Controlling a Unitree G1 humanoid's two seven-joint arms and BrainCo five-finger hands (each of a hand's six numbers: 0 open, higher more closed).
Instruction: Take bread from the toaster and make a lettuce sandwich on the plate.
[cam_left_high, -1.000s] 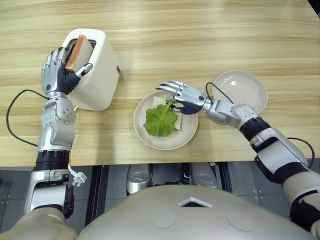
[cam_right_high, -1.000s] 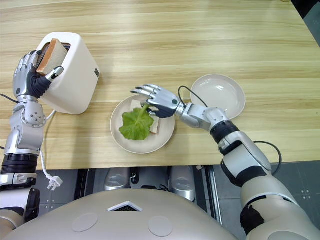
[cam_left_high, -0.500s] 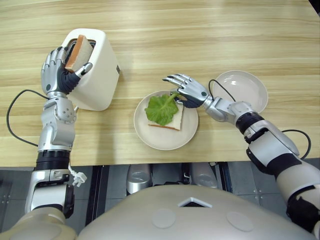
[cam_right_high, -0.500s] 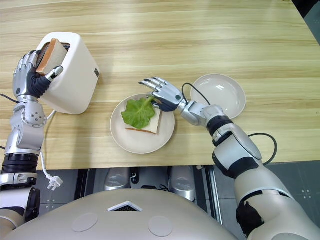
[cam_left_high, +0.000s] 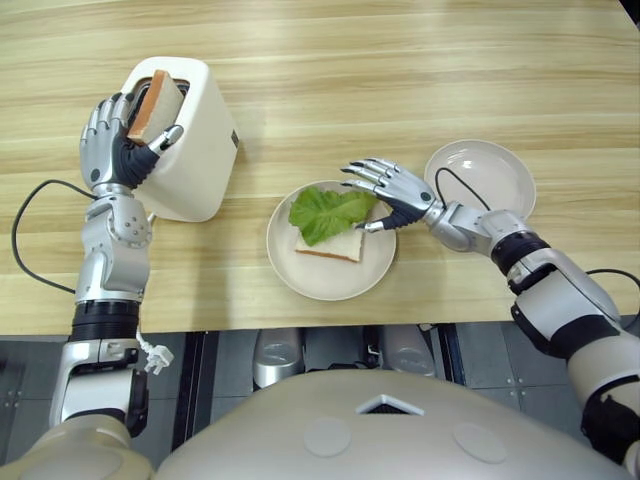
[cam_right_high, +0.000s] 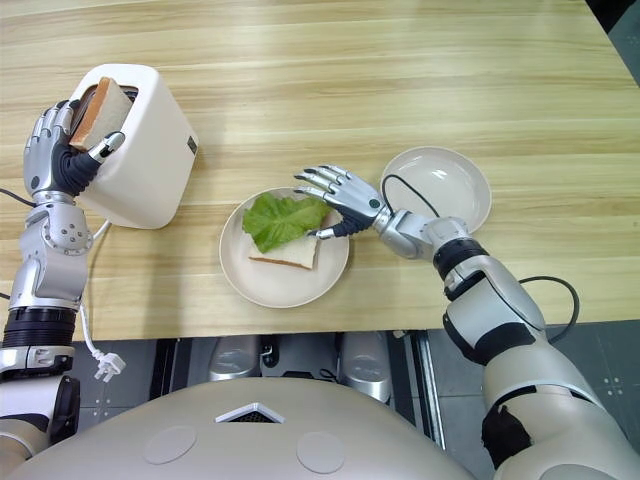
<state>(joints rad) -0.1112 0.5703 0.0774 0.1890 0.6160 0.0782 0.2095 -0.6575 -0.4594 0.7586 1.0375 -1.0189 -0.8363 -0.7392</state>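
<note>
A white toaster (cam_left_high: 190, 140) stands at the table's left with a slice of bread (cam_left_high: 158, 102) sticking up from its slot. My left hand (cam_left_high: 115, 148) is open around that slice, thumb on its near face. On the round beige plate (cam_left_high: 320, 285) in the middle lies another bread slice (cam_left_high: 338, 243), with a green lettuce leaf (cam_left_high: 326, 212) draped over its far part. My right hand (cam_left_high: 395, 190) hovers at the plate's right rim, fingers spread and open, fingertips just beside the leaf's right edge.
An empty beige bowl (cam_left_high: 482, 180) sits right of the plate, behind my right wrist. The toaster's white cable (cam_left_high: 22, 235) hangs off the table's left front edge. Bare wooden table (cam_left_high: 400, 70) stretches across the back.
My right hand carried the lettuce from the plate's near side up onto the bread, let it go and drew back to the right. My left hand stayed on the toaster slice.
</note>
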